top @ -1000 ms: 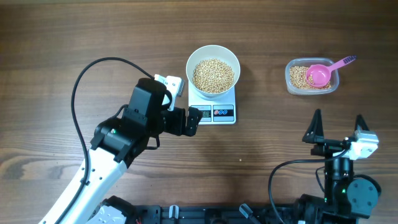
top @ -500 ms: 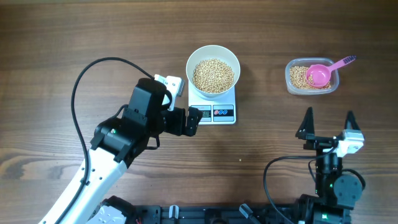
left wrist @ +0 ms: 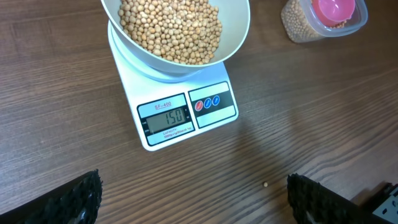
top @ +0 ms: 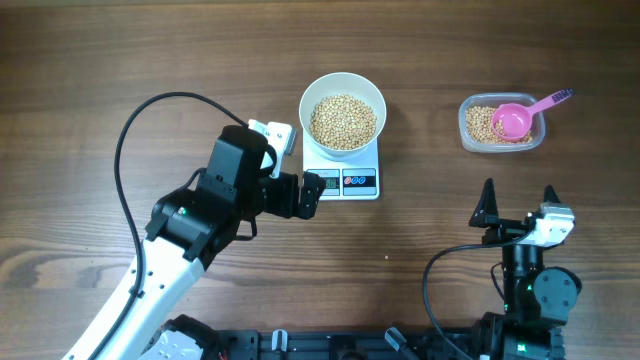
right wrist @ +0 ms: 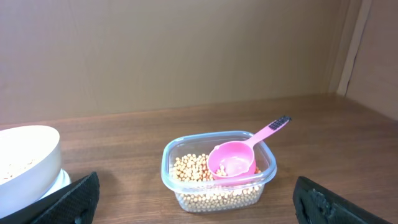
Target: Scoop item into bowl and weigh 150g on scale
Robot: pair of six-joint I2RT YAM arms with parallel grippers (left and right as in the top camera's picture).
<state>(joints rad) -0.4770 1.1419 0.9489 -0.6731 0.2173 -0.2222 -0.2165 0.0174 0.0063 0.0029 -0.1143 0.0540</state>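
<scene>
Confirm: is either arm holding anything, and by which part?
Nothing is held: left fingers and right fingers stand open, empty. The pink scoop lies in the tub.

Wooden table, perhaps cardboard backdrop

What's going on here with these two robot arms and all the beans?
A weighing job looks about done. The white bowl of beans sits on the scale, whose display reads 150. The pink scoop lies in the clear tub, on the beans left there. Neither arm is holding anything: the left gripper hangs open beside the scale's front corner, and the right gripper stands open well apart from the tub.
</scene>
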